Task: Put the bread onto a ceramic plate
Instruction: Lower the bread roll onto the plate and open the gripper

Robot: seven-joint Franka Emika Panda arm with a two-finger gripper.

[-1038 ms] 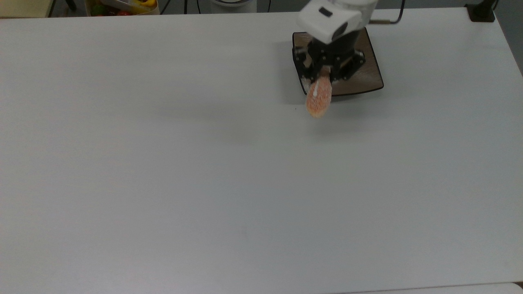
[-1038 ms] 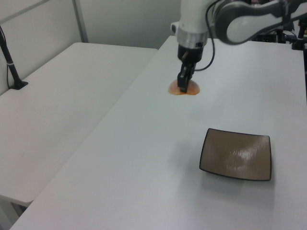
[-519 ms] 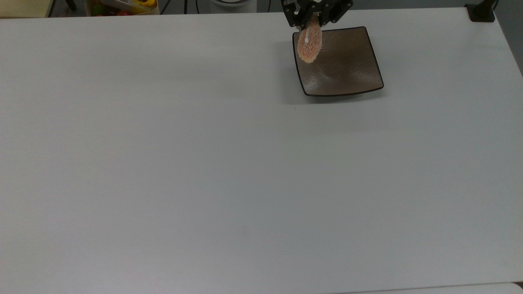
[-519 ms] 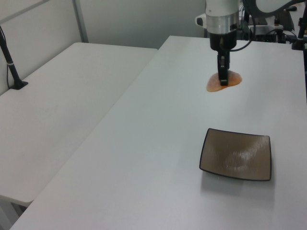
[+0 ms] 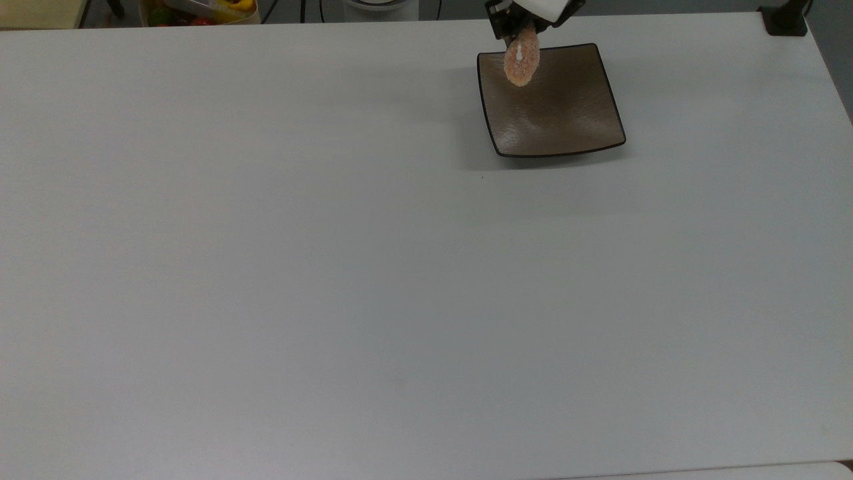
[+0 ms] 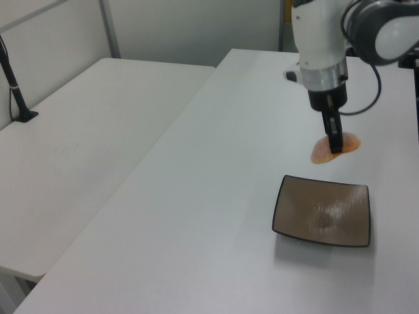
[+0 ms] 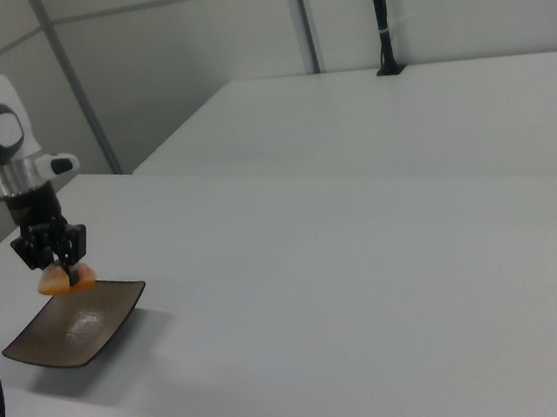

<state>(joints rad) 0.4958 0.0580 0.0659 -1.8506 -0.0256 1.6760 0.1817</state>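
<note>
The orange-pink bread (image 5: 521, 59) with its thin white stripe hangs in the air, held around its middle by my gripper (image 5: 526, 28), which is shut on it. In the top view it overlaps the far-left part of the square brown ceramic plate (image 5: 566, 113). The left view shows the bread (image 6: 327, 149) above and just beyond the plate's (image 6: 322, 210) far edge, under the gripper (image 6: 335, 140). In the right view the bread (image 7: 57, 281) hovers over the plate's (image 7: 76, 327) far left corner, clear of its surface, beneath the gripper (image 7: 58, 262).
The plate sits on a wide white table (image 5: 333, 267). A container with colourful items (image 5: 200, 10) stands beyond the table's far edge in the top view. A second white table (image 6: 72, 144) lies alongside, with a black post (image 6: 14, 85) on it.
My gripper has carried the bread from beside the plate around to its far side and lowered it closer to the plate. The plate has stayed put.
</note>
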